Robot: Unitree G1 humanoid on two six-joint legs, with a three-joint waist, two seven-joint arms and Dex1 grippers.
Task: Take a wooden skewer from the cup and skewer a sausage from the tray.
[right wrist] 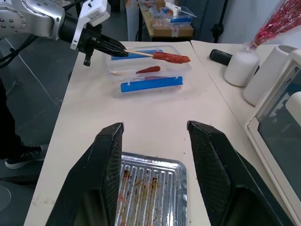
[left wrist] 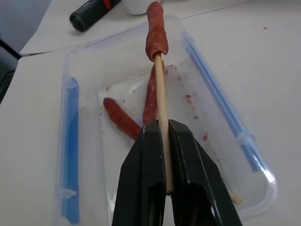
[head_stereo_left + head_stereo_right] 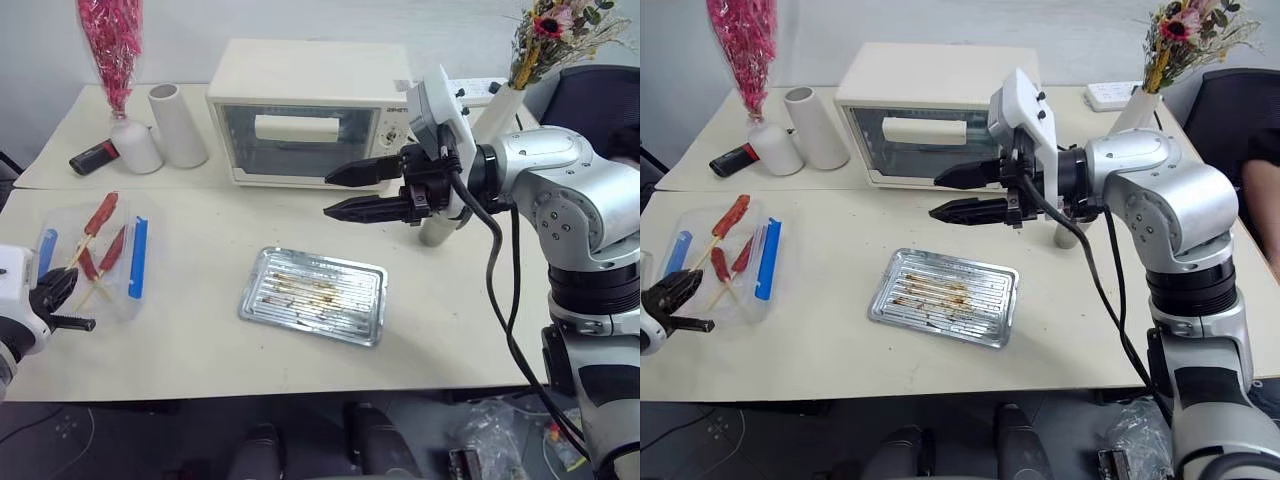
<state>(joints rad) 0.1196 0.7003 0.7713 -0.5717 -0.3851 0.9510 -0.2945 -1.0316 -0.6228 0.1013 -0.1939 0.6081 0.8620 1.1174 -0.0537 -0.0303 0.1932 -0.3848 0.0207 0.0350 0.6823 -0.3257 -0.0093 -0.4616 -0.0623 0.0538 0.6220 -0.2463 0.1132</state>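
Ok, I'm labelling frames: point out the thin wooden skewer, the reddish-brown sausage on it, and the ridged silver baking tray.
thin wooden skewer (image 2: 161,99), left wrist view, bare mid-shaft.
reddish-brown sausage (image 2: 156,30), left wrist view, middle of its body.
ridged silver baking tray (image 3: 372,275), left eye view, bare rim at a far corner.

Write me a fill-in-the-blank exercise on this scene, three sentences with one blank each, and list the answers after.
1. The left gripper is shut on a wooden skewer with a ____ on its tip.
2. The skewered piece hangs over the clear plastic box, which has ____ clips.
3. The tray on the table holds ____ sausages.

Missing words: sausage; blue; no
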